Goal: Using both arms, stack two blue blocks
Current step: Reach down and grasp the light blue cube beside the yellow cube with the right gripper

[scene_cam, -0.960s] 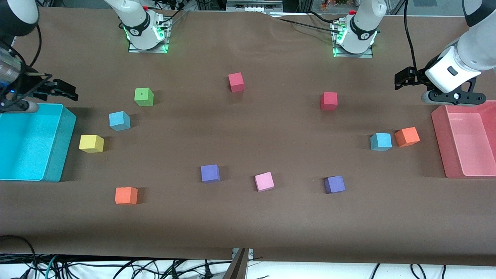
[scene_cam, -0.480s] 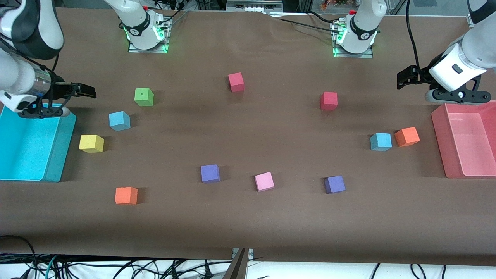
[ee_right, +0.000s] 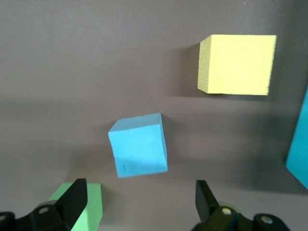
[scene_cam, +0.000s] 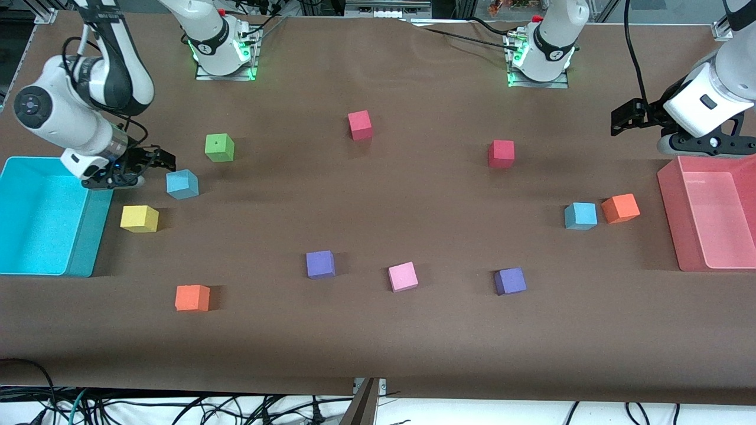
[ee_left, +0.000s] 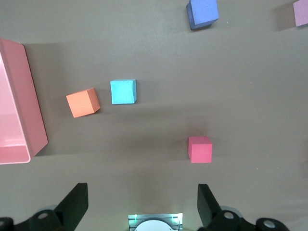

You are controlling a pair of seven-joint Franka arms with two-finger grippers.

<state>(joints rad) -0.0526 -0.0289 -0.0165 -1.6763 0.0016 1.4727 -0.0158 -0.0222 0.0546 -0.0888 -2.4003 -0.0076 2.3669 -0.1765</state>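
No text, label, brand or number can be read — the foam cubes, the two bins and the brown table cover carry no writing, and the small dark marks on the arm bases are too small to make out.

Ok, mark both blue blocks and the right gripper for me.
blue block [scene_cam: 182, 183] by the yellow cube, front view, top face.
blue block by the orange cube [scene_cam: 581, 215], front view, top face.
right gripper [scene_cam: 159, 159], front view, between the open fingertips.
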